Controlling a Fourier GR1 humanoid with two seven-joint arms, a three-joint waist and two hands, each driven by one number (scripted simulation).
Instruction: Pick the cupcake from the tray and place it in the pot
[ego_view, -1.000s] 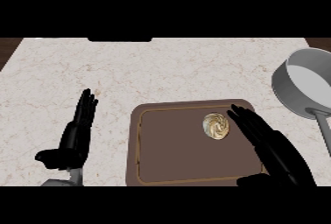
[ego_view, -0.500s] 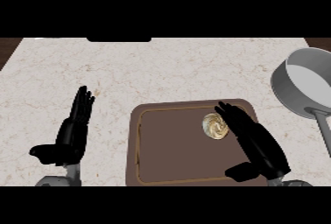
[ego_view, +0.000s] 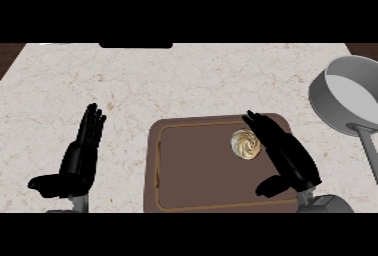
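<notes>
Black and straight-fingered, the right robot hand (ego_view: 289, 155) lies over the brown tray (ego_view: 199, 175), just beside the cupcake (ego_view: 245, 144), holding nothing. Left robot hand (ego_view: 77, 157) rests open above the desk (ego_view: 184, 80). Farther right sits the grey pot (ego_view: 347, 95).

The counter (ego_view: 184, 80) looks like pale speckled stone with a matt finish. The tray (ego_view: 199, 170) is a smooth, dull brown with a thin lighter rim line. The pot (ego_view: 347, 95) looks like grey metal, smooth with a soft sheen. The cupcake (ego_view: 246, 144) shows glossy swirled cream-and-tan icing.
</notes>
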